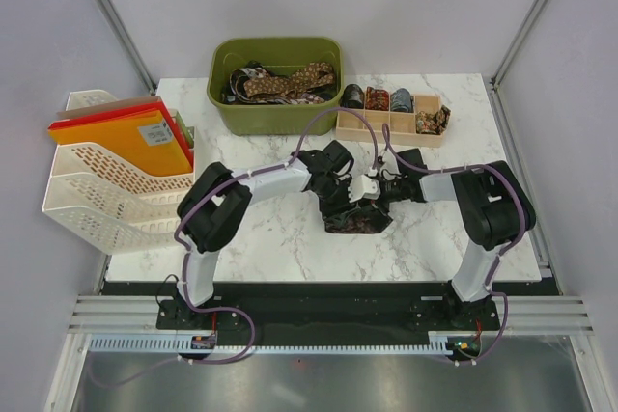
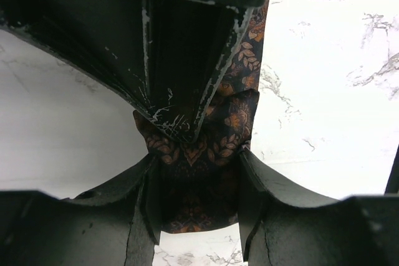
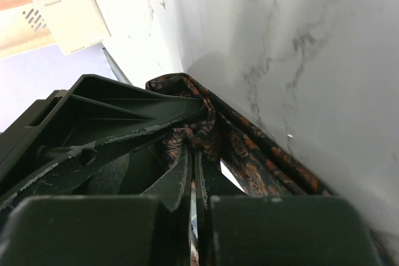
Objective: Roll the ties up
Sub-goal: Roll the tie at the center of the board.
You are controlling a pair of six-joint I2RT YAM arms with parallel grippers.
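A dark brown tie (image 1: 359, 221) with an orange leaf print lies bunched on the marble table (image 1: 280, 238), just in front of both grippers, which meet at the middle. My left gripper (image 2: 198, 166) has a folded wad of this tie (image 2: 240, 116) between its jaws, touching both. My right gripper (image 3: 196, 147) comes in from the opposite side, its jaws pressed together on a fold of the tie (image 3: 262, 154) at their tips. The right gripper's fingers (image 2: 174, 73) show in the left wrist view, pointing down onto the fabric. The held part is hidden in the top view.
A green bin (image 1: 277, 115) with several loose ties stands at the back. Beside it is a wooden divider box (image 1: 386, 130) with several rolled ties. A white file tray (image 1: 97, 190) with orange and red folders stands at the left edge.
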